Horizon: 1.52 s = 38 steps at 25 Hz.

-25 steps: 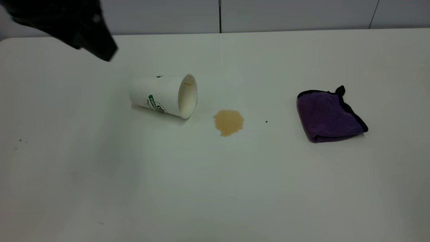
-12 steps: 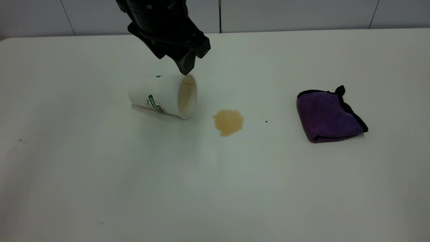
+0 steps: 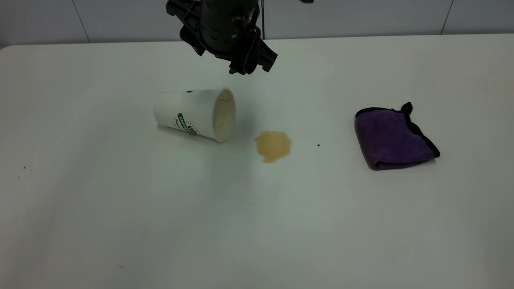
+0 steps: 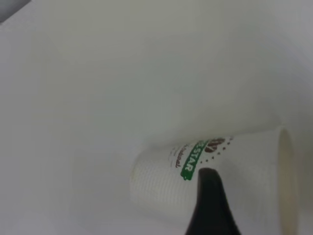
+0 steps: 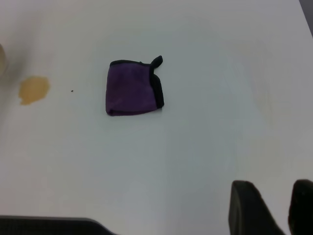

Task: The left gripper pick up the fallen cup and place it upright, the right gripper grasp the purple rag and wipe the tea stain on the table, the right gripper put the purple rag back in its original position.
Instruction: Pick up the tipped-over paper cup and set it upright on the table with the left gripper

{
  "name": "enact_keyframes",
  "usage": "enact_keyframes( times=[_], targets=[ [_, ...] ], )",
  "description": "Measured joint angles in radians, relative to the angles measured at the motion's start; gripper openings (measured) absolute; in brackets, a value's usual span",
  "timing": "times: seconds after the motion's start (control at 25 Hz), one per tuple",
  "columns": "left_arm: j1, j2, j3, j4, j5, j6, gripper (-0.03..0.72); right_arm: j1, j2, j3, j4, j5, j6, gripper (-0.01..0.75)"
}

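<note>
Exterior view: dimpled paper cup (image 3: 195,113) toppled beneath bulky black left claw (image 3: 248,64), finger spread indiscernible.

White dimpled cup (image 3: 195,114) — purple rag (image 3: 392,139).

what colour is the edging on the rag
Black, with a small black loop at one corner of the purple rag; it shows best in the exterior view.

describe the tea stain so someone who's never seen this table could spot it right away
Start with the white table. Near its middle a white paper cup lies on its side, and well off to one side sits a folded purple rag. The tea stain is between them, just past the cup's open mouth: a flat, light-brown, roundish blotch, far bigger than the tiny dark speck beside it.
</note>
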Motion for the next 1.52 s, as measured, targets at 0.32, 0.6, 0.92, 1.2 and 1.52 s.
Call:
enact_keyframes(
  times=[0.32,0.6,0.92,1.2,1.52],
  targets=[
    [-0.008,0.079,-0.017,0.092,0.043,-0.164,0.564,0.0,0.0,0.0,0.0,0.0,0.0,0.238],
    [-0.009,0.086,-0.017,0.107,-0.024,-0.181,0.564,0.0,0.0,0.0,0.0,0.0,0.0,0.238],
    [0.0,0.13,-0.018,0.129,-0.03,-0.182,0.564,0.0,0.0,0.0,0.0,0.0,0.0,0.238],
    [0.0,0.155,-0.018,0.165,-0.024,-0.184,0.564,0.0,0.0,0.0,0.0,0.0,0.0,0.238],
    [0.0,0.192,-0.018,0.187,0.042,-0.226,0.545,0.0,0.0,0.0,0.0,0.0,0.0,0.238]
  ],
)
